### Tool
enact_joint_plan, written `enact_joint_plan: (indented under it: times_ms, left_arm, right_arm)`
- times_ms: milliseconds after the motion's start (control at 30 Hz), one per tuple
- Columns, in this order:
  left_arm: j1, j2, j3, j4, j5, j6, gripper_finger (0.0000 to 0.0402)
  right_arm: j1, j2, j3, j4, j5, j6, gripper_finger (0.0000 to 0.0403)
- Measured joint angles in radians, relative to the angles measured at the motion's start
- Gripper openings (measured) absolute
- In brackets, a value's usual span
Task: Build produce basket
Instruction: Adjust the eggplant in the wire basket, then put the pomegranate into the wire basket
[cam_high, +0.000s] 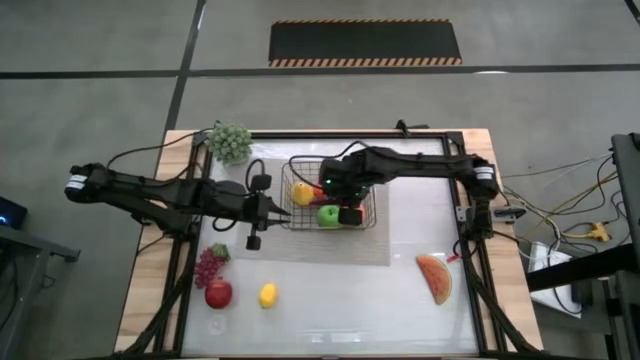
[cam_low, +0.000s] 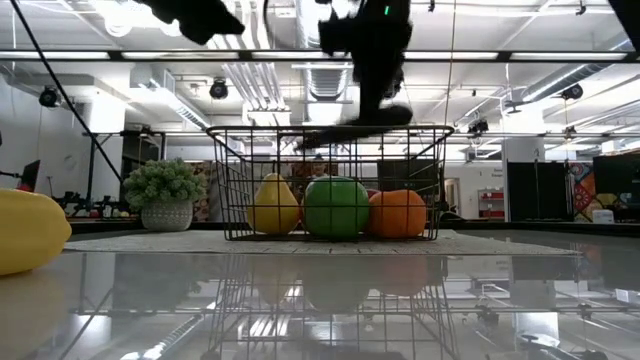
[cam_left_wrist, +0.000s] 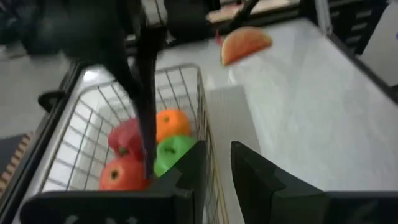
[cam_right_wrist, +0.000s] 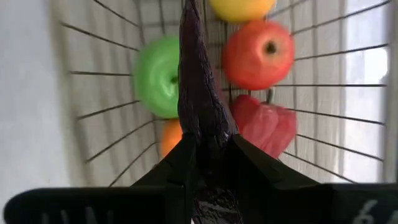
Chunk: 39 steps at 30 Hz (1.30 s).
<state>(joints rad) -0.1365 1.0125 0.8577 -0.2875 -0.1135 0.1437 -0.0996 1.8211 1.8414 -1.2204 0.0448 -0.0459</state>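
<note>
The dark wire basket (cam_high: 297, 188) stands on a grey mat and holds a yellow pear (cam_low: 272, 205), a green fruit (cam_low: 336, 207), an orange (cam_low: 397, 213), a red apple (cam_right_wrist: 258, 55) and a red pepper (cam_right_wrist: 267, 124). My right gripper (cam_high: 346, 207) hangs over the basket, shut on a dark purple eggplant (cam_right_wrist: 198, 93). My left gripper (cam_left_wrist: 217, 165) is at the basket's left side, nearly closed, with its fingers well above that wall's rim (cam_left_wrist: 203, 118), clear of it. Grapes (cam_high: 207, 265), a red apple (cam_high: 218, 293), a lemon (cam_high: 267, 295) and a watermelon slice (cam_high: 435, 278) lie on the table. My right gripper pinches the eggplant between its two fingers at one end (cam_right_wrist: 208, 149), coming from above and pointing down. The eggplant runs on along the fingers, its free end (cam_right_wrist: 189, 25) pointing into the basket above the fruit there. It is lifted clear.
A pale grey-green bunch (cam_high: 229, 142) sits at the table's far left corner. The grey mat (cam_high: 330, 247) reaches toward the near edge from the basket. Bare white table lies between the lemon and the watermelon slice.
</note>
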Motion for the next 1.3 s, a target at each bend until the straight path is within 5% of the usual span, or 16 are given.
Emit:
enact_joint_plan:
  times_ms: [267, 1100, 1300]
  left_arm:
    - [-0.021, 0.004, -0.009, 0.026, 0.0, 0.002, 0.0056]
    - [-0.021, 0.014, -0.08, 0.102, -0.03, -0.011, 0.0056]
    - [-0.023, 0.015, -0.08, 0.104, -0.031, -0.123, 0.0056]
  right_arm:
    - [-0.044, 0.089, -0.03, 0.004, 0.005, -0.055, 0.0073]
    - [-0.054, 0.077, -0.029, 0.031, 0.009, -0.016, 0.0143]
    - [-0.054, 0.036, -0.03, -0.018, 0.009, -0.007, 0.0138]
